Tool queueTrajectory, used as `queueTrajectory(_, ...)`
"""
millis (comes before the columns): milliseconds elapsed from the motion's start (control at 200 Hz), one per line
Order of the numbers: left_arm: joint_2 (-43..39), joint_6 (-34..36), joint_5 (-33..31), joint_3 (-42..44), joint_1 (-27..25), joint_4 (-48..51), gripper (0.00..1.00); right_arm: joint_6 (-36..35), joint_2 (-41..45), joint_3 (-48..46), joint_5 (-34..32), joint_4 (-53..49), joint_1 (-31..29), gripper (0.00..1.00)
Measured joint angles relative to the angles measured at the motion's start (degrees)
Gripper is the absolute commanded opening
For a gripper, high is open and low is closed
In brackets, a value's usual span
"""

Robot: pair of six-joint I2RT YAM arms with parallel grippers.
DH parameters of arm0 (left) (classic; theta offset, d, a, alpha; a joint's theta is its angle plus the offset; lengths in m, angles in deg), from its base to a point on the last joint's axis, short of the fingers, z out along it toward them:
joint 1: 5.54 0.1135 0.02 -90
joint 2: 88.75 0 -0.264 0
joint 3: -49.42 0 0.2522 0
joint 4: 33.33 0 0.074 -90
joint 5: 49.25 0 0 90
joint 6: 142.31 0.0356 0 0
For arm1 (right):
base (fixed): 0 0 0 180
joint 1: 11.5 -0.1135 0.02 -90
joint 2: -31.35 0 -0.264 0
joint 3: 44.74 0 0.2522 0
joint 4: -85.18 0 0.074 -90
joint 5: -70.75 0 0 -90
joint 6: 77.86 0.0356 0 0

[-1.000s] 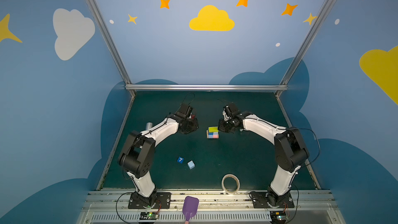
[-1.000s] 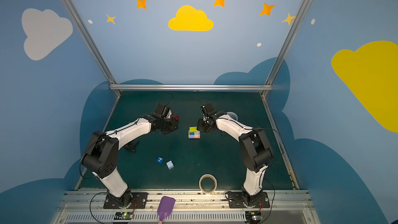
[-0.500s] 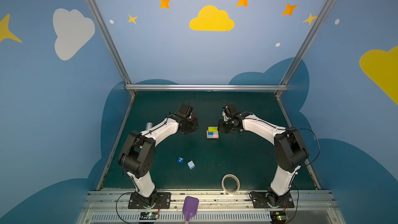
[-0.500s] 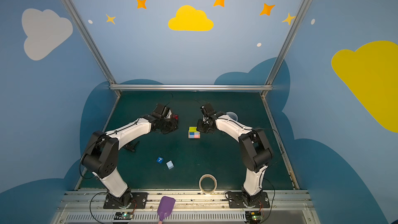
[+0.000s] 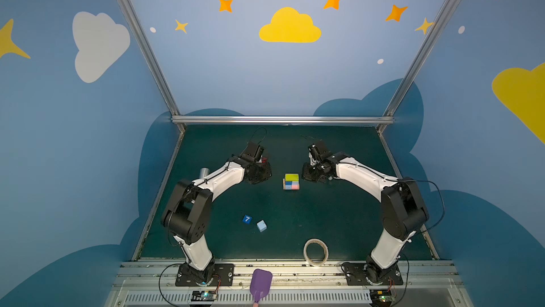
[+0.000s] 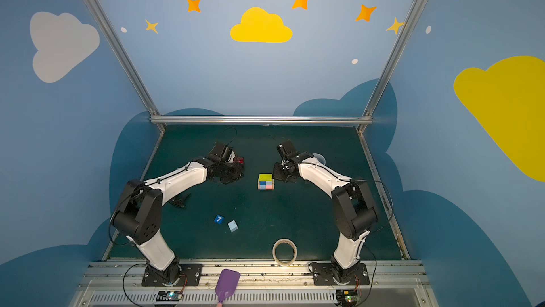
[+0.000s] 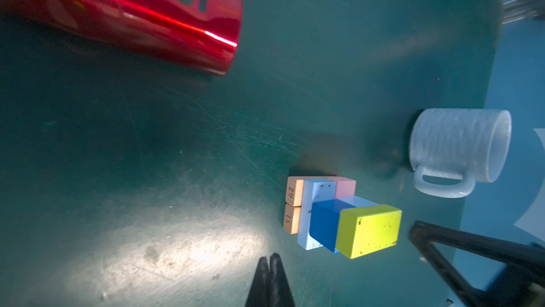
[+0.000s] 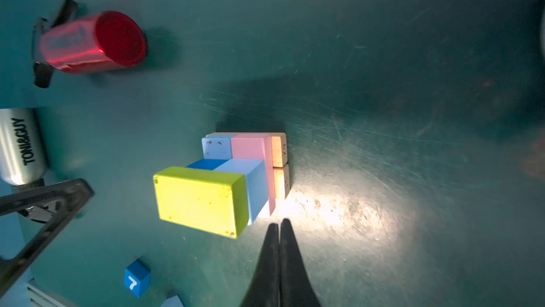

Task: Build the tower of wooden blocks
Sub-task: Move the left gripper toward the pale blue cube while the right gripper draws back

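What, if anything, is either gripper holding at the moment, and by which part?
Nothing is held: the left gripper and the right gripper are both shut and empty, each near the wood block tower.

Bare bench (image 5: 339, 217) runs free from the block tower (image 5: 291, 181) to the near edge, broken only by the "7" cube (image 5: 247, 219) and the light-blue cube (image 5: 261, 226) left of centre and the tape roll (image 5: 315, 251) at that edge. The left gripper (image 7: 269, 256), jaws pressed together, stands apart from the tower; the right gripper (image 8: 278, 224), likewise, sits just beside it. Toward the far edge, a lying red bottle (image 7: 132, 16) and a mug (image 7: 457, 149) flank a free lane
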Motion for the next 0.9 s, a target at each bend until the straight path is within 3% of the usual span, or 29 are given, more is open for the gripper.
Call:
queueTrajectory(255, -3.32, 1.36, -6.23, -1.36, -2.21, 7.15, 0.05, -0.31, 7.45, -0.09, -3.54, -0.09, 0.46, 0.0)
queueTrajectory(391, -6.82, 1.38, -9.42, -1.38, -3.78, 11.45, 0.1, -0.44, 12.31, -0.79, -5.9, 0.85, 0.5, 0.0)
queueTrajectory(611, -11.74, 1.18, -14.53, -1.38, -7.76, 19.41, 0.28, 0.72, 22.01, -11.78, -7.43, 7.43, 0.57, 0.0)
queueTrajectory(736, -13.75, 0.35, -16.37, -0.72, -10.21, 23.37, 0.44, 1.64, 24.65, -16.63, -7.56, 9.18, 0.74, 0.08)
queueTrajectory(901, -16.31, -2.84, -16.52, 2.19, -12.31, 26.23, 0.53, 2.05, 27.91, -19.69, -7.82, 10.67, 0.81, 0.15)
